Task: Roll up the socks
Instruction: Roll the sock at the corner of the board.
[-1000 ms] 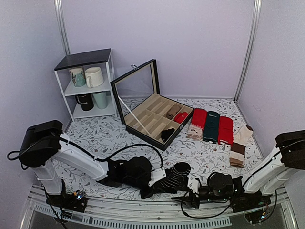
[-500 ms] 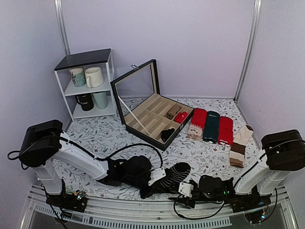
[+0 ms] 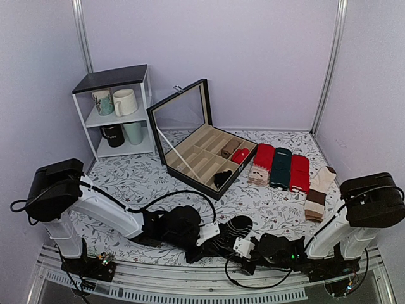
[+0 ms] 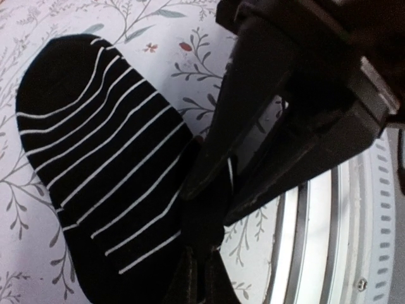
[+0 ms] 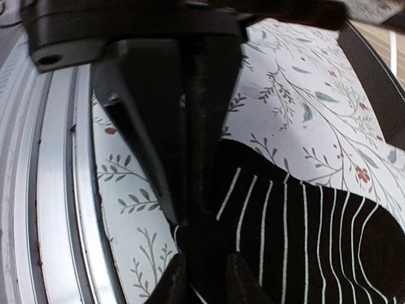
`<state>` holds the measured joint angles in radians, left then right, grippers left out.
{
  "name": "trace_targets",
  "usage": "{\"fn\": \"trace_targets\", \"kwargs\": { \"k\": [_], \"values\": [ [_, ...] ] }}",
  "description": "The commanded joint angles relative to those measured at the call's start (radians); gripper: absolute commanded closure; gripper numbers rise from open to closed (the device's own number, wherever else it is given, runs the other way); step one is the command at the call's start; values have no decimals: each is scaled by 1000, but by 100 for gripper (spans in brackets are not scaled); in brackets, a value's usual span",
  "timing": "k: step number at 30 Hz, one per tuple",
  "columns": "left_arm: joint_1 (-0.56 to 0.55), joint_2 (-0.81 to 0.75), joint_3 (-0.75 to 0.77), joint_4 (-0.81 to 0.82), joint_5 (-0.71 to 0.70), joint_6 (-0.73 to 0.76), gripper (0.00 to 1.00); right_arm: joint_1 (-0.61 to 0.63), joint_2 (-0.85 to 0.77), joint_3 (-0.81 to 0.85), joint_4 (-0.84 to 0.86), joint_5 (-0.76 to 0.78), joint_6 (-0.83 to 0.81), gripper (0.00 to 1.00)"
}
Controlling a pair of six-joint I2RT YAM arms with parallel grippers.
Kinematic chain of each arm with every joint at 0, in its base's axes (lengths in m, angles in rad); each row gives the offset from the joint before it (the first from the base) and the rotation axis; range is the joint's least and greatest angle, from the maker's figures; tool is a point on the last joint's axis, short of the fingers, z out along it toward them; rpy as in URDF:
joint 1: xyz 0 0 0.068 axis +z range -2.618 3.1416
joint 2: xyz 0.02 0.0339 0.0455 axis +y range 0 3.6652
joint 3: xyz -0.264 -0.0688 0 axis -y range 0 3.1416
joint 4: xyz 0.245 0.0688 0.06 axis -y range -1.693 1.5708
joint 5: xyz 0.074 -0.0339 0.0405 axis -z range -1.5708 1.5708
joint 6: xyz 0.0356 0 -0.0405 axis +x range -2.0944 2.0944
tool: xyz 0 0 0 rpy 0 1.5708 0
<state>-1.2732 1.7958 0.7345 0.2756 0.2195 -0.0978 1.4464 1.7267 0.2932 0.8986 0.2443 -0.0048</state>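
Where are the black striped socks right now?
Seen from above, the black striped socks lie on the floral cloth near the table's front edge, centre, between the left gripper and the right gripper.

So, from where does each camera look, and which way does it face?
Top external: fixed high behind the robot, facing down and forward over the table; the left arm and right arm show.
Left wrist: on the left arm, looking down the left gripper, shut on the striped socks.
Right wrist: on the right arm, looking down the right gripper, pinching the same socks.
Shared: all views show the socks on the table.
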Motion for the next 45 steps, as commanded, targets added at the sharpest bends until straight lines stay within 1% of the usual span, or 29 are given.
{"fn": "trace_targets", "kwargs": {
  "k": [1, 2, 3, 4, 5, 9, 11, 13, 16, 21, 26, 33, 39, 45],
  "values": [
    [3, 34, -59, -145, 17, 9, 100, 6, 48, 5, -157, -29, 79, 88],
    [3, 23, -65, -136, 9, 10, 100, 7, 48, 3, -163, -36, 106, 92],
    [3, 10, -68, -128, -4, 13, 95, 6, 47, -2, -166, -47, 130, 95],
    [3, -5, -73, -117, -18, 16, 87, 7, 47, -6, -168, -56, 149, 97],
    [3, -24, -79, -103, -35, 23, 83, 6, 46, -12, -169, -59, 183, 98],
    [1, -126, -117, -5, -135, 68, 78, -2, 19, -45, -165, -94, 291, 100],
    [-10, -189, -145, 61, -185, 112, 76, -36, 7, -55, -171, -173, 349, 100],
    [-27, -245, -180, 133, -216, 179, 72, -57, 1, -58, -193, -244, 420, 100],
    [-51, -300, -229, 235, -229, 294, 68, -86, 5, -48, -247, -342, 521, 100],
    [-66, -290, -254, 310, -200, 371, 67, -108, 11, -30, -358, -419, 646, 99],
    [-85, -223, -259, 336, -167, 391, 66, -112, 35, -10, -420, -437, 698, 99],
    [-95, -164, -230, 287, -157, 412, 65, -122, 33, -6, -439, -435, 710, 99],
    [-105, -150, -241, 295, -135, 399, 65, -133, 38, -6, -440, -440, 705, 99],
    [-120, -103, -217, 280, -139, 398, 65, -151, 39, -6, -444, -454, 706, 99]
  ]
}}
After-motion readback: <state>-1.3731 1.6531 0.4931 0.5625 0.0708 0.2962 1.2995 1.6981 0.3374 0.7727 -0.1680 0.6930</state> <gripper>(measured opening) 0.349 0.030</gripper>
